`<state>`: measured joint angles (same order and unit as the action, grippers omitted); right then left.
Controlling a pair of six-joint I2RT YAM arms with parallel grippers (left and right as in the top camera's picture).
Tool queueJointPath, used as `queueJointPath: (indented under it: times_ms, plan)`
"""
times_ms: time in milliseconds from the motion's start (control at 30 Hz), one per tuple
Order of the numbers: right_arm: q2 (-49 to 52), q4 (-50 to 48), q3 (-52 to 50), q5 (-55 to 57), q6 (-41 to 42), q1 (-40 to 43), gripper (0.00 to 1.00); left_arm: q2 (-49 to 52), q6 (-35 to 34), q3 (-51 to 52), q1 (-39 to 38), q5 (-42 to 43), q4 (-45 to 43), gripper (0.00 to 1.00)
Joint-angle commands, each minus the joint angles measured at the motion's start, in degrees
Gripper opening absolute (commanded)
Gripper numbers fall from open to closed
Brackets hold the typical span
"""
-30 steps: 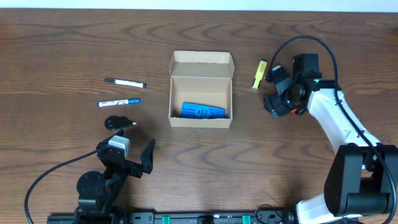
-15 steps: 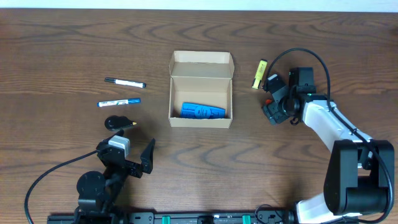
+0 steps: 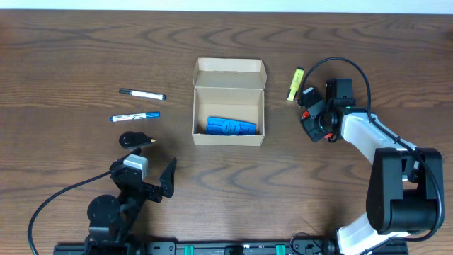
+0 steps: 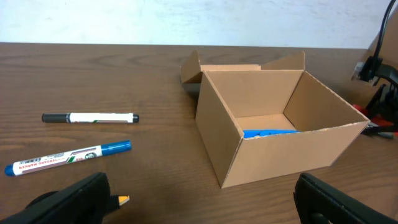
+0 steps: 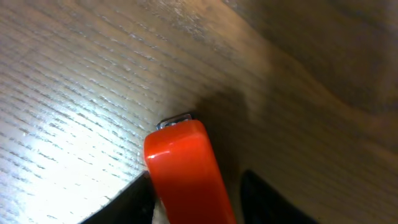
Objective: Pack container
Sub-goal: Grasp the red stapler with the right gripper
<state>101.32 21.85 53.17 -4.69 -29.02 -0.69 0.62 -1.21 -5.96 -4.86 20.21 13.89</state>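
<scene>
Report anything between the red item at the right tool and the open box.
Nothing visible: bare table separates the red item at the right tool from the container, whose lid is open. The yellow highlighter lies off that line.

**Container open at mid-table**

The container (image 3: 228, 103) (image 4: 292, 152), a small tan cardboard box with plain brown sides, stands upright, its hinged flap lid swung open behind it. A blue item (image 3: 231, 127) lies inside along one long wall.

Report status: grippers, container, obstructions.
Left gripper open, empty. Right gripper low, orange item between jaws, grip unclear. Container open, blue item inside. Yellow highlighter, black-capped marker, blue-capped marker outside; opening unobstructed.
</scene>
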Motion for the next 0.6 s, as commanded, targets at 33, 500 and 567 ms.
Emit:
queueJointPath:
  times_ms: [33,500,567]
  plan:
    - [0.90,0.09,0.04,0.15,5.73,0.37,0.24,-0.37,0.85,1.40,0.35,0.17,0.37,0.95]
    - [-4.63,19.21,18.56,-6.08,19.71,-2.45,0.01,-0.37,0.85,1.40,0.35,0.17,0.37,0.96]
    - [-6.34,22.10,22.56,-7.54,21.86,-3.69,0.01,-0.37,0.85,1.42,0.35,0.17,0.37,0.95]
